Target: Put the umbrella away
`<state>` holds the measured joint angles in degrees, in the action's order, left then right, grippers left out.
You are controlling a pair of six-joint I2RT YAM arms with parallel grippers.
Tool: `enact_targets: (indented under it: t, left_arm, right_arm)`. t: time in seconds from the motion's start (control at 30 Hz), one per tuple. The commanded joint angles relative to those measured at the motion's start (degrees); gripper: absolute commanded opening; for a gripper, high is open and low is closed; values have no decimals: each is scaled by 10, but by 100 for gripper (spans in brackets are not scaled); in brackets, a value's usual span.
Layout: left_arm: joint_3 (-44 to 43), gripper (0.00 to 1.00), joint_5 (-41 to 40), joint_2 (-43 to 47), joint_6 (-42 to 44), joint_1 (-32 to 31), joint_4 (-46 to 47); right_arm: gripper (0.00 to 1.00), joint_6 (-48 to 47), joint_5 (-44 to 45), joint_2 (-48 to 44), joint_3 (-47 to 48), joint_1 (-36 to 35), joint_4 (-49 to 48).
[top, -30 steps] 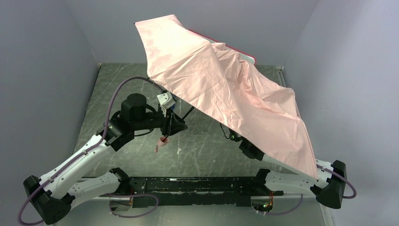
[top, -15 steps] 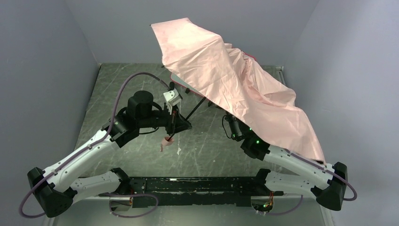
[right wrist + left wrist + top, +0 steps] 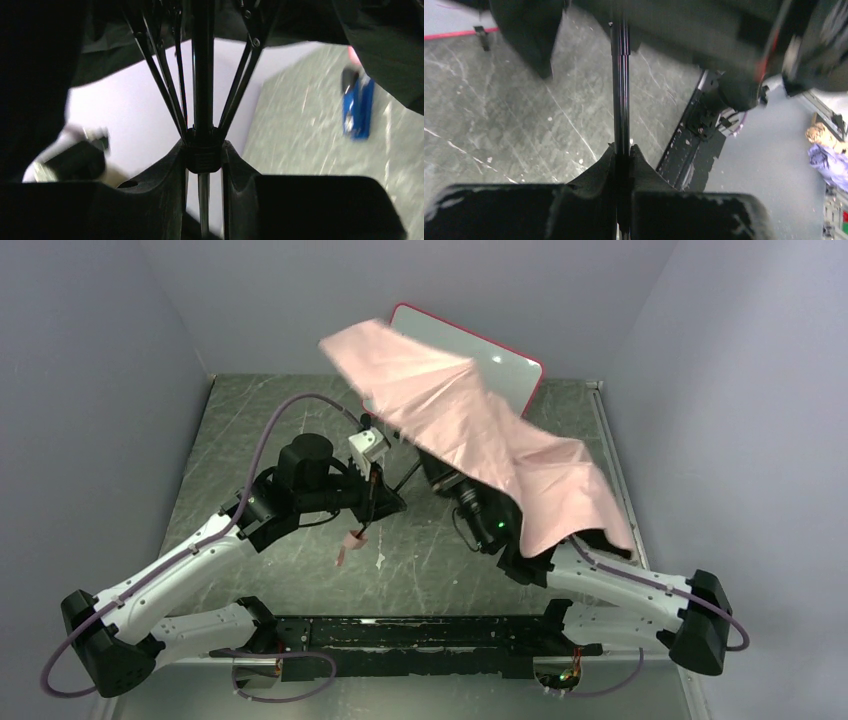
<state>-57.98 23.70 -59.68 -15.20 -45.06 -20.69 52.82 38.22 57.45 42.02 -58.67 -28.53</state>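
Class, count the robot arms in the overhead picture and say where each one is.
2. The left arm reaches from the near-left corner to the umbrella, at its black shaft; the right arm comes from the near-right corner, wrist under the pink canopy. No others appear hidden.

Red-framed whiteboard [image 3: 508,368], rear of tbl [image 3: 250,425]

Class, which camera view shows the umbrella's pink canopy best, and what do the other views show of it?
The top external view: the umbrella's pink canopy shows nearly whole from above. The left wrist view shows only the black shaft in the left end effector. The right wrist view shows black ribs and dark underside.
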Motion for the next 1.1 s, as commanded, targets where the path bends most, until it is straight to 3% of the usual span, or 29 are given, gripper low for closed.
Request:
enact_targets:
  t: [0.0, 0.17, 0.33, 0.67, 1.07]
  left_arm:
    - [-40, 5, -56, 5, -11, 0, 108]
    - [-60, 5, -77, 13, -5, 0, 69]
    - [-74, 5, -96, 35, 2, 0, -10]
    - [-108, 5, -162, 57, 7, 0, -208]
    - [-7, 5, -190, 3, -13, 0, -146]
  right_arm:
    - [0, 49, -74, 17, -34, -56, 36]
    - [0, 59, -52, 32, -28, -95, 41]
    - [0, 129, -28, 13, -61, -97, 49]
    - [0, 243, -71, 75, -72, -117, 56]
    - [0, 243, -53, 121, -126, -111, 40]
